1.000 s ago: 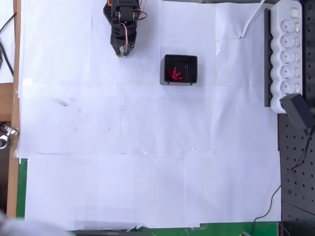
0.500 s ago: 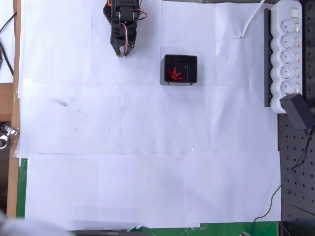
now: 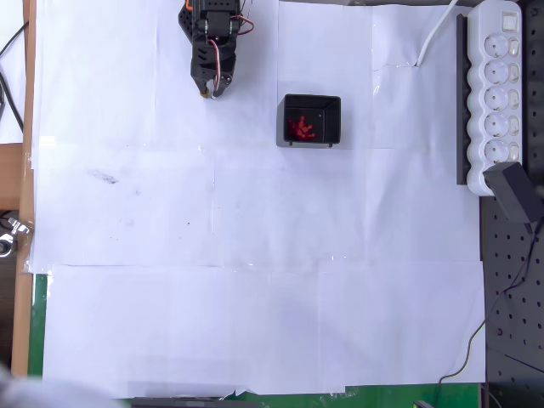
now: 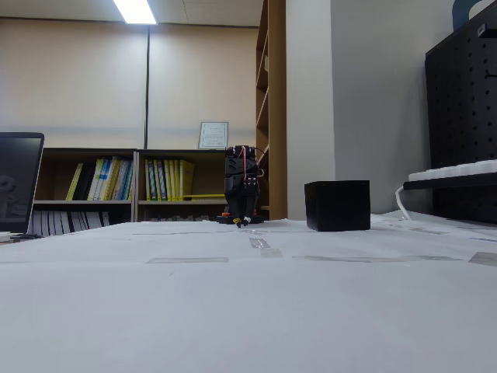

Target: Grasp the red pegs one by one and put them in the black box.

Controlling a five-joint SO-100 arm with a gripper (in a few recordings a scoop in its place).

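Observation:
The black box (image 3: 311,121) stands on the white paper near the top middle of the overhead view, and several red pegs (image 3: 301,128) lie in a heap inside it. In the fixed view the black box (image 4: 337,205) shows as a dark cube right of centre, its inside hidden. My gripper (image 3: 208,90) rests folded at the top of the overhead view, to the left of the box and apart from it, its fingers together with nothing between them. From the side the gripper (image 4: 244,222) hangs low over the table.
A white power strip (image 3: 497,93) with a black adapter (image 3: 513,190) lies along the right edge. White paper sheets (image 3: 255,255) cover the table. A black pegboard (image 3: 513,306) sits at the lower right.

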